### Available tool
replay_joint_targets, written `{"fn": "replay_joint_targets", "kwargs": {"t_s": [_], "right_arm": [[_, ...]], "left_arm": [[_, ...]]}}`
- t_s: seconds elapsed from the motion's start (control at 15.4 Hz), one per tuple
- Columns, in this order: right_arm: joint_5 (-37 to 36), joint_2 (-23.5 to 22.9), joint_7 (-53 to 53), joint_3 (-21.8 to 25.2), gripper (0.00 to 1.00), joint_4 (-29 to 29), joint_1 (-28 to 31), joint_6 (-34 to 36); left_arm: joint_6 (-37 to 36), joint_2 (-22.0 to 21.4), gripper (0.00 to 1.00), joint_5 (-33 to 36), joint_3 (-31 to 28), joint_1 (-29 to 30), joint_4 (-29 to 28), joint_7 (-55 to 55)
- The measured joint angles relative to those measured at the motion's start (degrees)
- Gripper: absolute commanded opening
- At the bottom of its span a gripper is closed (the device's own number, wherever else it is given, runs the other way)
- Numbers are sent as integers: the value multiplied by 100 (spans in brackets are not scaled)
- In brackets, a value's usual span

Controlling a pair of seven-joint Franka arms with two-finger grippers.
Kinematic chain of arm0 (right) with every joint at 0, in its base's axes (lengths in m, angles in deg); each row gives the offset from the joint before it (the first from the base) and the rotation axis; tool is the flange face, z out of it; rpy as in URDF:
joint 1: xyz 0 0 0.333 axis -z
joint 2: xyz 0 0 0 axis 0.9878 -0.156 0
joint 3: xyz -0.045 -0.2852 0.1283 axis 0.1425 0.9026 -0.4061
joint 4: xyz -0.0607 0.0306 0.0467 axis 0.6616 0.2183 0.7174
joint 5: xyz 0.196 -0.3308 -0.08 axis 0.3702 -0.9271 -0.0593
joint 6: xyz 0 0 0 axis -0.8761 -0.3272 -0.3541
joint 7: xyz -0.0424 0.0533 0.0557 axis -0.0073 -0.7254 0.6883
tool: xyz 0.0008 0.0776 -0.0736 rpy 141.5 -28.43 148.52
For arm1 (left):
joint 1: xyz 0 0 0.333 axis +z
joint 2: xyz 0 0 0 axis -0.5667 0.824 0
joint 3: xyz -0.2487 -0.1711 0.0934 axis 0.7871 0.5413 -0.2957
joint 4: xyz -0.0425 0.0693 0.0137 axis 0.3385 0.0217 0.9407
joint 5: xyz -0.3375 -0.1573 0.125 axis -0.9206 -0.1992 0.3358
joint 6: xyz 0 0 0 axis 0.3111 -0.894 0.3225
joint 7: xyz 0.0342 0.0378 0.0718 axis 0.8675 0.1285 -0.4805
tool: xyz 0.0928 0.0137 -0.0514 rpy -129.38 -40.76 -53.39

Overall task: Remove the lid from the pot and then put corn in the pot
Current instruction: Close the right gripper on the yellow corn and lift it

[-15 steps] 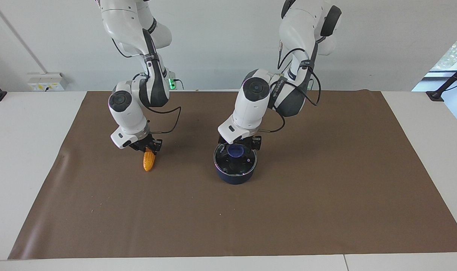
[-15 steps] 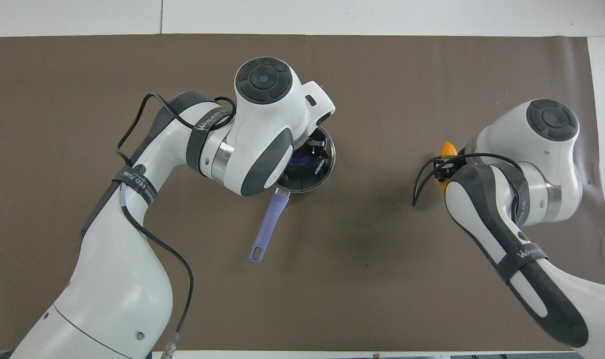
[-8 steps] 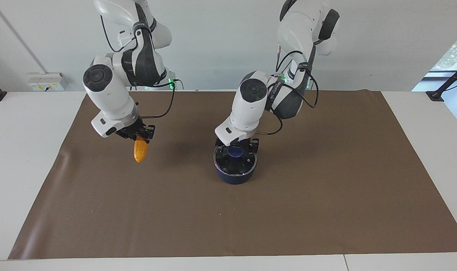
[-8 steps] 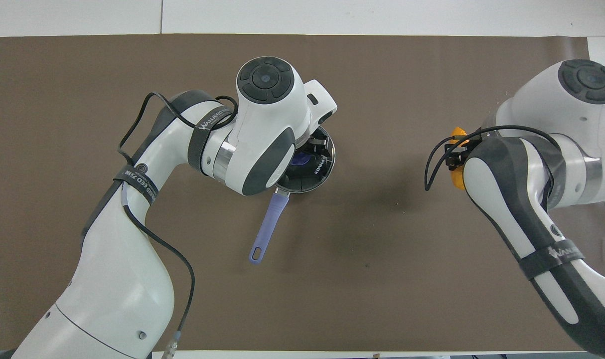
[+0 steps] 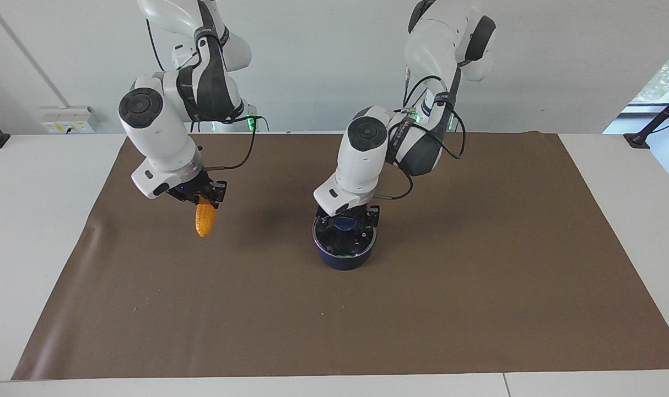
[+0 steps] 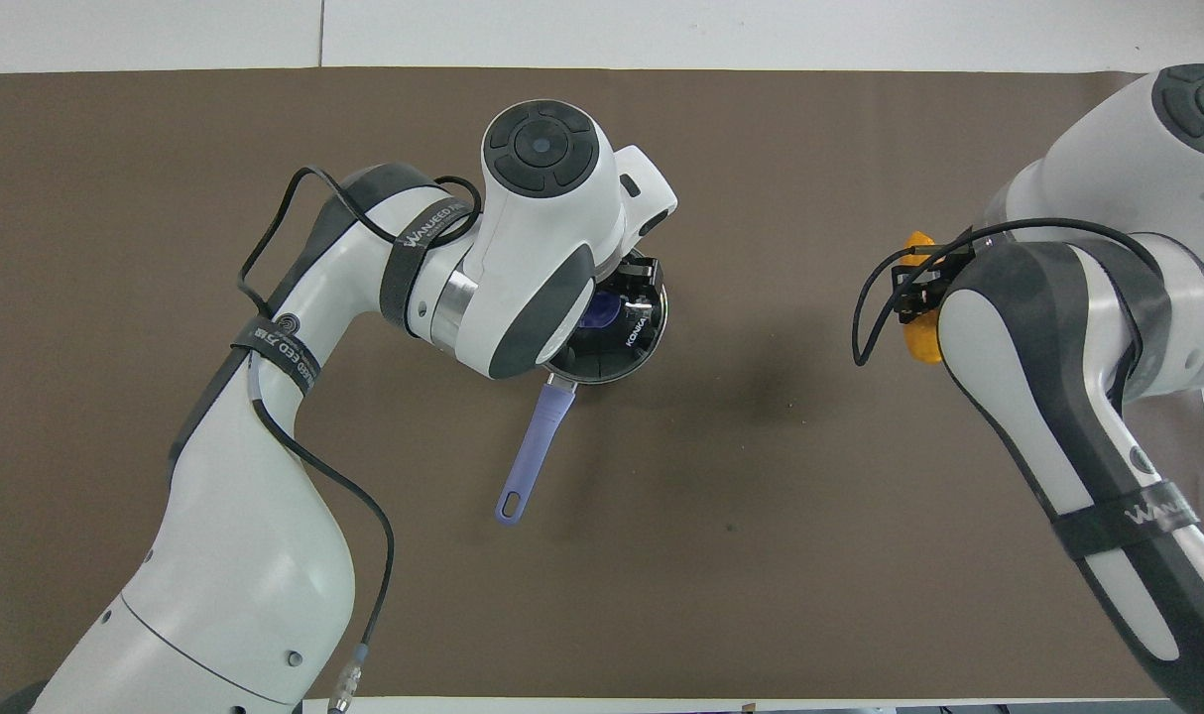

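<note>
White table [image 5: 31, 231] under a brown mat [image 5: 478, 286]. Plain pale wall [image 5: 323, 60]. Socket box [image 5: 67, 119] at one table corner; window [image 5: 662, 77] past the other.

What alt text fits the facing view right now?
The right tool holds the corn in the air above the brown mat, while the left tool is at the lid knob on the pot.

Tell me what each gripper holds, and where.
Right gripper holds the corn around its middle. Left gripper is at the lid knob; grasp unclear.
</note>
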Motion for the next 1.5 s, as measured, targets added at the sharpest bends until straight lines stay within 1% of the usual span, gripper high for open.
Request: {"fn": "replay_joint_targets", "kwargs": {"t_s": [0.13, 0.2, 0.59, 0.72, 0.85, 0.98, 1.11, 1.24, 1.3, 1.37, 1.43, 1.5], "right_arm": [[0, -22, -84, -4, 0, 15, -100, -31], [0, -29, -90, -7, 0, 21, -143, -33], [0, -33, -105, -11, 0, 30, -248, -41], [0, -35, -105, -14, 0, 30, -249, -41], [0, -37, -105, -20, 0, 30, -267, -41], [0, -52, -105, -21, 0, 30, -330, -48], [0, -69, -105, -22, 0, 31, -373, -105], [0, -83, -105, -21, 0, 31, -385, -154], [0, -88, -105, -21, 0, 31, -388, -162], [0, -90, -105, -22, 0, 32, -392, -167], [0, -91, -105, -23, 0, 32, -393, -167], [0, -91, -105, -24, 0, 32, -393, -167]], "left_arm": [[-5, 0, 99, 4, 0, -1, 1, -1], [-5, 0, 97, 4, 0, -1, 0, -1], [-7, 2, 79, 7, 0, -1, 0, -7], [-13, 2, 77, 7, -1, -1, 0, -13], [-16, 2, 71, 7, -1, -1, 0, -15], [-16, 1, 67, 7, 2, -1, 2, -19], [-14, 2, 60, 7, 1, 0, 3, -22], [-7, 2, 55, 7, 0, 1, 9, -25], [-6, 3, 49, 7, 0, 1, 9, -25], [-6, 3, 47, 8, 0, 1, 9, -25], [-6, 3, 42, 8, 0, 1, 9, -26], [-6, 3, 42, 7, 0, 1, 9, -26]]}}
